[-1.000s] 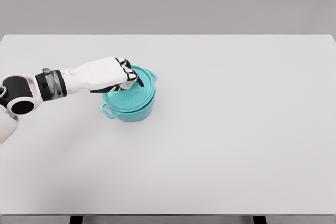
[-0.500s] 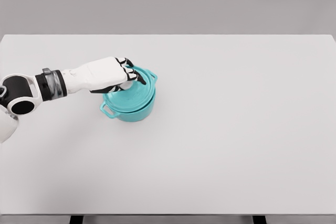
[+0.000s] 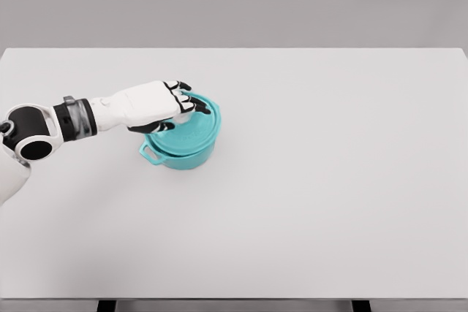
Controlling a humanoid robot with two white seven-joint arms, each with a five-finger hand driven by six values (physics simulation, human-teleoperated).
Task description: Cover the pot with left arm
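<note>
Your left hand reaches in from the left over the teal pot, fingers opened and spread above the lid, apparently letting go of its knob. Gripping from above there let you lower the lid. Lid looks off-centre on the rim, shifted right and not flush; pot sits left of centre on the white table. The knob itself is hidden under the fingers, so you can't confirm contact. Right arm isn't visible.

Left hand over lid on pot.
</note>
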